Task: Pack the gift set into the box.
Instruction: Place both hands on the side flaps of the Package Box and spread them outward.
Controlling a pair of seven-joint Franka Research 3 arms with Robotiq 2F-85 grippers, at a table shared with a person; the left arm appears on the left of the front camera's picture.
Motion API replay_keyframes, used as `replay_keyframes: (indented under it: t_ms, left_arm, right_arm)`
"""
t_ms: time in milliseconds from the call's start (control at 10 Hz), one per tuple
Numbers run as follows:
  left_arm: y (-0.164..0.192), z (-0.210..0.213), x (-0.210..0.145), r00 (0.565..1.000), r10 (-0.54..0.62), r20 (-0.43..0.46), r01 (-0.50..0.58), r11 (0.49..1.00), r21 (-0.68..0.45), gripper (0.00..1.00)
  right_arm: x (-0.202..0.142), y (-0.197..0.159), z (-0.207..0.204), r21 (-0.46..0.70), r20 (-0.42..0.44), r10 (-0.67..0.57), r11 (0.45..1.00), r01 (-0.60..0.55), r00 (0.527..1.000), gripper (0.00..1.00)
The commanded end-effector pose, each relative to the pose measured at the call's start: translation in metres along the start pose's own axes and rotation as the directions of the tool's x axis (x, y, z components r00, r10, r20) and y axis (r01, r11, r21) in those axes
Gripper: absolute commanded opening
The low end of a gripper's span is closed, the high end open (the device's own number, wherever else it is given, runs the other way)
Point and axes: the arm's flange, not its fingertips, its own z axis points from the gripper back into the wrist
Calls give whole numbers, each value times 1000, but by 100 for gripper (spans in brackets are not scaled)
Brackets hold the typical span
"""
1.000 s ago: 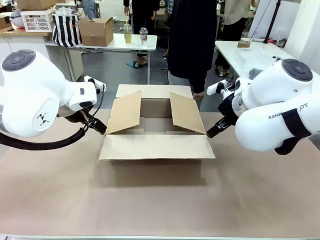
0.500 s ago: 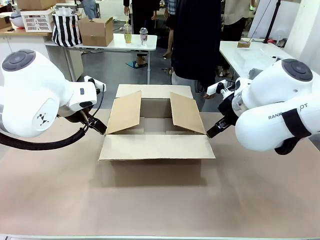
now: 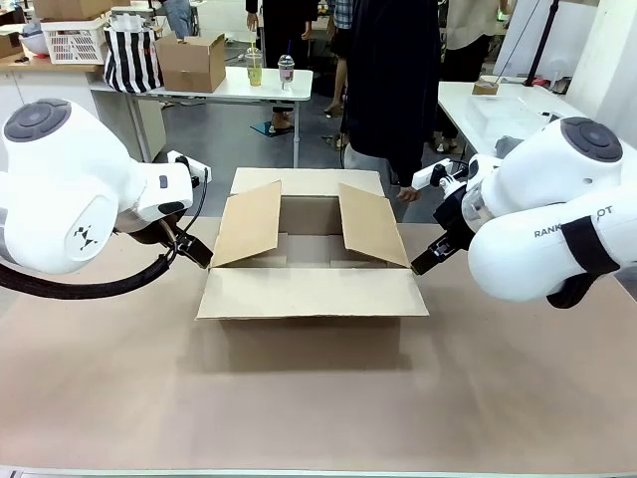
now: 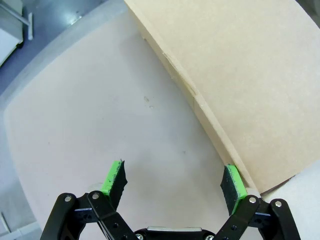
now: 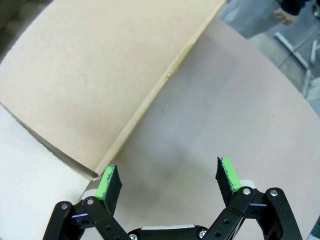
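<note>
From where I stand, the near stretch of the wide tan-covered table carries nothing. Past it, in the middle of the table and reaching toward its far edge, sits the large, shallow brown corrugated cardboard box. It is open: the near flap is folded out flat, the two side flaps stand up at a tilt, and the far flap lies back. The left gripper hangs just beside the left flap, its green-padded fingers spread wide and holding nothing. The right gripper mirrors it by the right flap, fingers equally wide and empty. I reckon the box is light and stiff, but its flaps hinge easily at the creases. A flap's free edge looks the place to pinch. Beyond the table's far edge stands a person in dark clothes.
</note>
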Motion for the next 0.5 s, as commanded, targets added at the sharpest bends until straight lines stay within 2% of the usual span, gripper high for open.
replay_keyframes:
  t_ms: [0, 200, 300, 400]
  left_arm:
    - [15, 27, -11, 989, -22, -148, 33, 997, 71, 100]
    - [61, 105, -31, 993, 60, -101, -35, 971, 235, 100]
    - [73, 146, -40, 993, 101, -59, -77, 941, 330, 100]
    - [66, 177, -43, 999, 41, 34, -48, 968, 247, 100]
  right_arm:
    - [-4, -5, 31, -80, -128, 26, 996, -37, 991, 100]
    - [-10, -2, 106, -154, -23, 31, 987, -34, 999, 100]
    - [-14, 8, 134, -142, 32, 64, 988, -59, 997, 100]
    - [-14, 22, 150, -86, 61, 69, 994, -64, 996, 100]
